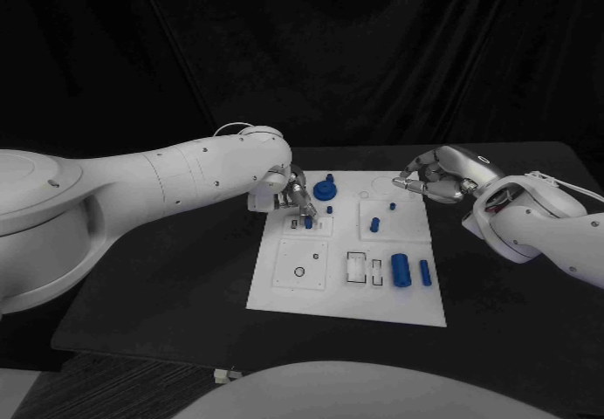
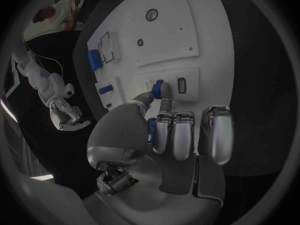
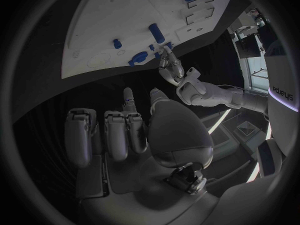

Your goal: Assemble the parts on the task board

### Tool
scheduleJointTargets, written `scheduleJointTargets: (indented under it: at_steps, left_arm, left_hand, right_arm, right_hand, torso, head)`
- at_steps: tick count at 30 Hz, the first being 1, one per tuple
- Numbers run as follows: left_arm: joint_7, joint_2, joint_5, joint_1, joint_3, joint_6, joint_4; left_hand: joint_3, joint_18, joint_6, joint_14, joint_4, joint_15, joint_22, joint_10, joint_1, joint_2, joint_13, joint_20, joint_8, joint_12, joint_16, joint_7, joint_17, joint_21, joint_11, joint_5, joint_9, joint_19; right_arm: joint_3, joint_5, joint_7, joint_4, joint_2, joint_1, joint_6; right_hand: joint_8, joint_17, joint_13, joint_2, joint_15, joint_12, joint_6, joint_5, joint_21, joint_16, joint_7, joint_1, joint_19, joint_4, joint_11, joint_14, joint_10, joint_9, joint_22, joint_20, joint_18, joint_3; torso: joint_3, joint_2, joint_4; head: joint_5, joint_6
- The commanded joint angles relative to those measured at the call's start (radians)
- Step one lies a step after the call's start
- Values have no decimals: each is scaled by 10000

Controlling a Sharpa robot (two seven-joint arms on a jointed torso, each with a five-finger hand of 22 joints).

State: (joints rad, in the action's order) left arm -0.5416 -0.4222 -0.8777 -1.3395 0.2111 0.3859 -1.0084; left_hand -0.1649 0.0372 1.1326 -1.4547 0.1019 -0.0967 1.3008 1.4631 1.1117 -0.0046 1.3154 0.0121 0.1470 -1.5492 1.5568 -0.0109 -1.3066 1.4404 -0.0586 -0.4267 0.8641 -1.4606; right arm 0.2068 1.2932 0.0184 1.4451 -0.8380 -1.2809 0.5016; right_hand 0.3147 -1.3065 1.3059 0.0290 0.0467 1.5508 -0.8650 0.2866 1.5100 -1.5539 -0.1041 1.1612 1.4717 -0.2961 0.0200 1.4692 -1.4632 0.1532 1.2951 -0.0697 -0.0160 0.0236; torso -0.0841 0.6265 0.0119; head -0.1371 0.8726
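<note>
My left hand (image 1: 292, 194) pinches a small blue peg (image 1: 308, 222) over a slot on the board (image 1: 284, 288)'s left side. It looks light, rigid and slick, so I would pinch its upper end. My right hand (image 1: 438, 179) hovers beyond the board's right edge, fingers curled on nothing.

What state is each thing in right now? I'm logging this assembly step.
Left hand: pinching a small blue part against the task board.
Right hand: fingers curled in, holding nothing, raised off the board's far right corner.
Large blue cylinder: lying flat on the board.
Slim blue bar: lying flat beside it.
Blue knob piece: standing upright at the board's far edge.
</note>
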Motion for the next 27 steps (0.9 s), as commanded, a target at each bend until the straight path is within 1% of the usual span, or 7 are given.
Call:
scheduleJointTargets:
  at_steps: [1,5,8,13,17,22,27]
  left_arm:
    - [215,-13,-25,42,2,-58,-16]
    - [233,-49,-25,44,2,-185,-64]
    - [249,-82,-25,45,2,-317,-133]
    - [290,-149,-25,45,2,-580,-265]
    - [337,-202,-24,46,2,-772,-356]
    - [381,-345,-24,49,2,-1084,-568]
    - [389,-480,-24,53,2,-1328,-752]
  left_hand:
    - [-776,-104,166,-1161,-195,-145,2346,1077,62,-271,2554,-88,-153,-216,140,8,-2642,115,-38,-179,-120,-621]
    - [-801,-103,181,-1161,-215,-146,2345,1077,65,-281,2554,-90,-150,-216,140,12,-2642,113,-39,-175,-121,-620]
    - [-929,-103,216,-1161,-305,-155,2344,1077,90,-305,2554,-97,-147,-216,140,24,-2642,109,-51,-210,-125,-620]
    - [-1151,-101,226,-1161,-464,-166,2342,1077,151,-324,2554,-108,-155,-216,140,30,-2642,101,-60,-250,-125,-618]
    - [-1177,-101,226,-1161,-481,-167,2341,1077,157,-325,2554,-110,-155,-216,140,30,-2642,99,-61,-255,-124,-617]
    - [-1305,-102,229,-1161,-570,-170,2343,1077,189,-331,2554,-115,-153,-216,140,30,-2642,104,-63,-297,-113,-620]
    - [-1325,-97,228,-1161,-583,-171,2337,1077,190,-334,2554,-115,-153,-216,140,28,-2642,83,-63,-306,-111,-611]
  right_arm:
    - [-8,18,-41,-9,10,26,126]
    - [-8,18,-46,-14,15,27,123]
    - [-8,18,-52,-15,15,28,121]
    - [-8,18,-58,-15,9,29,123]
    - [-8,18,-53,-23,10,32,128]
    - [-8,18,-37,-32,0,44,143]
    - [-8,18,-35,-72,1,80,130]
  right_hand:
    - [33,-2643,2649,161,-94,200,-79,237,-108,-169,-20,267,574,87,61,1016,-1076,156,2482,-27,-48,86]
    - [32,-2643,2649,161,-94,200,-78,239,-117,-169,-21,270,568,88,61,1016,-1076,156,2479,-28,-51,86]
    - [31,-2643,2649,161,-94,200,-78,242,-141,-169,-21,273,554,90,61,1016,-1076,156,2470,-28,-58,86]
    - [30,-2643,2649,161,-94,200,-77,248,-146,-169,-21,277,552,93,61,1016,-1076,156,2468,-28,-59,85]
    - [30,-2643,2649,161,-94,200,-77,248,-146,-169,-21,277,552,93,61,1016,-1076,156,2468,-28,-59,85]
    - [26,-2643,2649,162,-96,200,-77,288,-155,-169,-23,307,547,103,63,1016,-1076,155,2464,-29,-61,80]
    - [24,-2643,2649,162,-96,200,-77,312,-160,-169,-24,321,544,107,64,1016,-1076,155,2462,-30,-63,78]
  torso:
    - [0,0,3]
    - [3,-2,2]
    - [3,1,2]
    - [1,1,3]
    - [1,-1,3]
    - [2,-1,0]
    - [1,-1,1]
  head:
    - [-14,0]
    - [-7,0]
    - [-29,0]
    - [-25,0]
    - [-16,0]
    - [-12,0]
    - [-44,0]
